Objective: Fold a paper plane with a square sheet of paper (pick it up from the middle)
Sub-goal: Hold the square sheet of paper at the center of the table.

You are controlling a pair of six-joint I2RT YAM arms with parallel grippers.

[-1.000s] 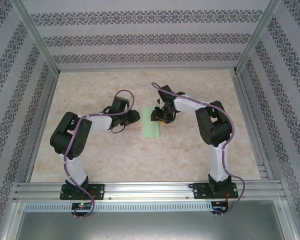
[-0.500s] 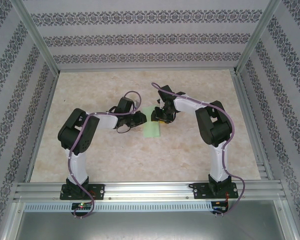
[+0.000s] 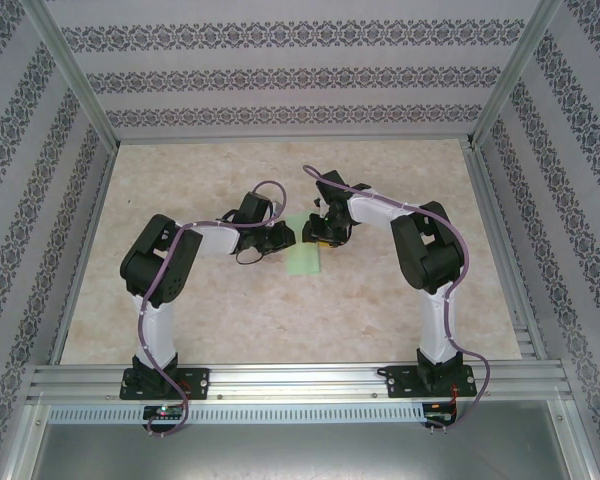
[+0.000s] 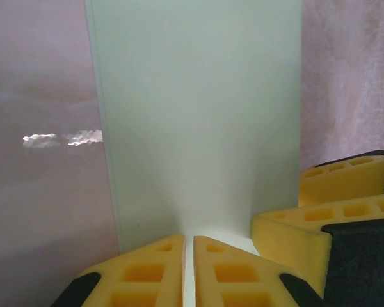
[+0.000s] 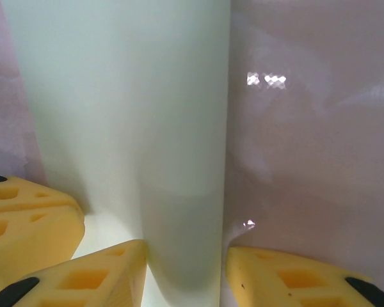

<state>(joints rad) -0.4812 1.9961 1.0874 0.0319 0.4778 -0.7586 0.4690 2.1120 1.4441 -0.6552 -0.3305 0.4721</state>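
The pale green sheet of paper point(image 3: 305, 258) lies folded into a narrow strip at the middle of the table, between both grippers. My left gripper point(image 3: 286, 237) sits at its upper left edge, and its yellow fingers point(image 4: 147, 268) are nearly shut over the flat face of the sheet point(image 4: 198, 128). My right gripper point(image 3: 316, 232) is at the strip's upper right. Its fingers point(image 5: 288, 275) stand apart, one on either side of a humped band of the sheet point(image 5: 182, 224). The two grippers almost touch.
The beige marbled table point(image 3: 380, 300) has bare room in front of and behind the paper. Patterned walls and aluminium posts point(image 3: 75, 80) enclose it on three sides. The right gripper's fingers point(image 4: 333, 211) crowd the left wrist view.
My left arm has swung right from beside the paper until its gripper reached the sheet's edge next to the right gripper. The right arm and the paper have stayed in place.
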